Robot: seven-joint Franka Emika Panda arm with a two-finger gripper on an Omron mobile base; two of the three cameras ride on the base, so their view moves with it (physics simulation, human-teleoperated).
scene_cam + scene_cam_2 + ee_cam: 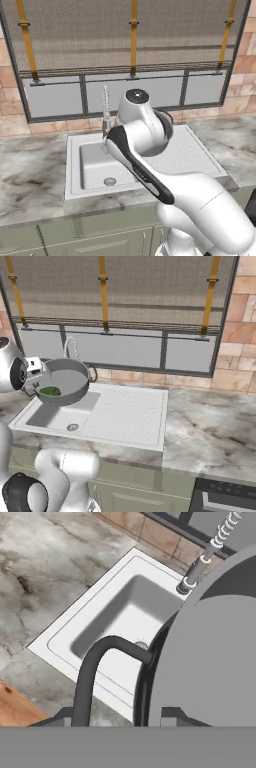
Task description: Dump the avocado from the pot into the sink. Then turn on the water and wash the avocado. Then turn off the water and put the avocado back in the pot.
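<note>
A coiled-spring faucet [105, 112] rises at 12 o'clock of the basin. Grey-veined marble worktop [210, 426] spreads at 3 and 9 o'clock. Behind, a mesh window blind [120, 286] with orange straps hangs over grey panes, framed by a brick wall [240, 331]. Cabinet fronts [75, 240] run below.

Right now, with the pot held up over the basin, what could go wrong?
1. The round grey metal pot is tilted with the small dark green avocado near its low rim; it may roll out and bounce off the light grey sink.
2. The pot hangs close to the coiled metal faucet; further tipping could knock it.
3. The gripper holds the pot by one edge; it may slip.
</note>
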